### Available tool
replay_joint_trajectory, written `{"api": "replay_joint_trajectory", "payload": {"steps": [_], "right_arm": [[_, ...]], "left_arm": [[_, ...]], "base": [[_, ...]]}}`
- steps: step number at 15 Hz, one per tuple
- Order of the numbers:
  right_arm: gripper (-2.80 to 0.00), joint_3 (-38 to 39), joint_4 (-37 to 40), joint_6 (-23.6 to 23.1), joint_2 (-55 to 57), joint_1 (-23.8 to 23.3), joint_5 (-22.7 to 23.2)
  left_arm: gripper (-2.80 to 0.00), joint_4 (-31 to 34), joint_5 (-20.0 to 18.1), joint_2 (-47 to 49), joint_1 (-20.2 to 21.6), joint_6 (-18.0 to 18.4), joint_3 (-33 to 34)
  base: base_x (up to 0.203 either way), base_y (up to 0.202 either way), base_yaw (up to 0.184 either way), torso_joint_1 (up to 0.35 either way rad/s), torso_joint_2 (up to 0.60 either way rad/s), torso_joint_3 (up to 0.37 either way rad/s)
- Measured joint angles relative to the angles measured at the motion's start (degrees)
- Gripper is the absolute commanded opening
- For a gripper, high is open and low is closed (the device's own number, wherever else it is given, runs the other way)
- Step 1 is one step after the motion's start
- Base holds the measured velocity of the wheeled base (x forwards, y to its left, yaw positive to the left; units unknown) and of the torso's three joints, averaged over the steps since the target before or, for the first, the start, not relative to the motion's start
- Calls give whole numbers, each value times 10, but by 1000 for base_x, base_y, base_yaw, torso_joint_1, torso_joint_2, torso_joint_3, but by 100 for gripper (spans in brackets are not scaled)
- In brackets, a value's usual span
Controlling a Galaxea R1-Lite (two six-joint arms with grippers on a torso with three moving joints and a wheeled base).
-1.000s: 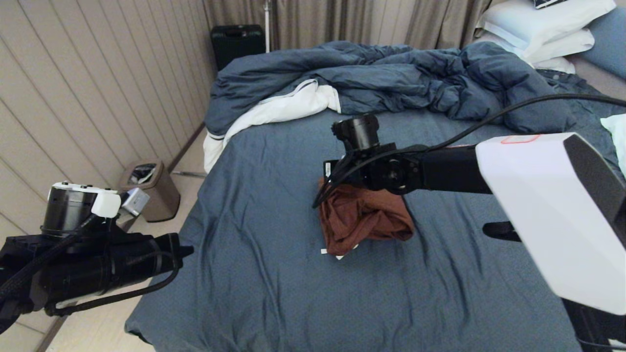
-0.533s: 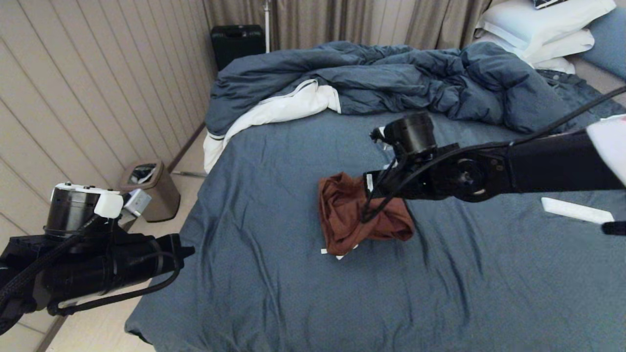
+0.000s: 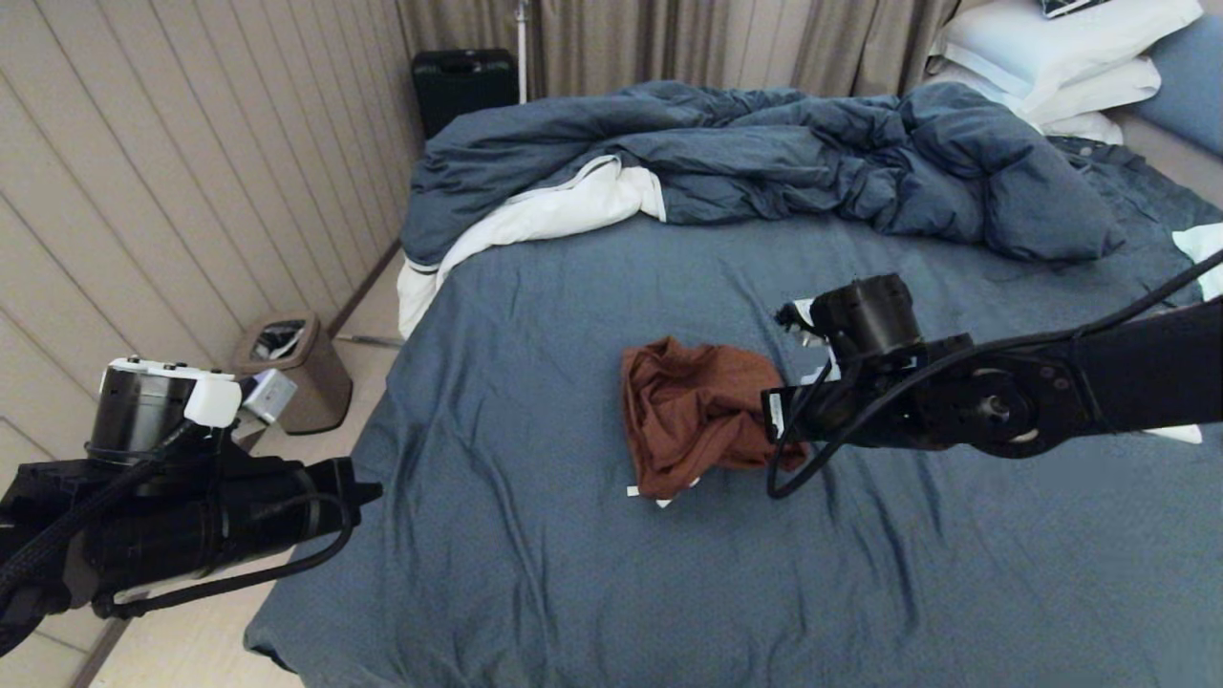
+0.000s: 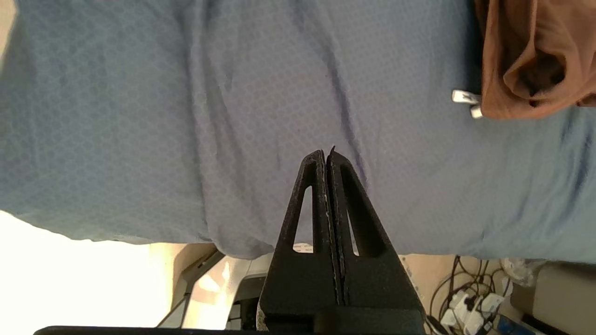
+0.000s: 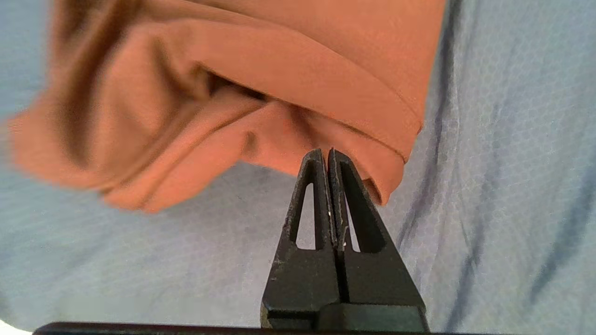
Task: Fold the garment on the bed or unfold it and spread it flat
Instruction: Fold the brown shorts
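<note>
slate-blue sheet covers the large bed (image 3: 535,535), where the crumpled rust-brown soft-fabric shorts (image 3: 702,416) lie mid-mattress. my right pincer (image 5: 326,153) hovers clenched and empty beside their hem, probably seeking a corner; my left pincer (image 4: 326,153) waits clenched at the bed's edge.

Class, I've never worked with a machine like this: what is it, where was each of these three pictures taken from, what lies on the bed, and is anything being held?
It is a robot with two arms, each ending in a two-fingered gripper. The wide picture comes from a camera on its head; the other two come from cameras on its wrists, behind the fingers. On the bed, on the slate-blue sheet, lie crumpled rust-brown shorts, with a rumpled dark blue duvet and white pillows beyond. The left gripper is shut and parked off the bed's near left edge. The right gripper is shut too, its tips at the shorts' hem with no cloth between them. Nothing is held.
</note>
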Motion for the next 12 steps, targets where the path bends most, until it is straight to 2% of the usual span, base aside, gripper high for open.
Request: {"api": "replay_joint_trajectory", "payload": {"steps": [5, 12], "right_arm": [[-280, -4, -54, -1, 77, -16, 0], [-280, -125, -54, 18, 159, -5, -7]], "left_arm": [[-280, 0, 0, -1, -2, 0, 1], [-280, 0, -2, 2, -5, 0, 1]], "base": [[0, 0, 0, 0, 0, 0], [0, 0, 0, 0, 0, 0]]}}
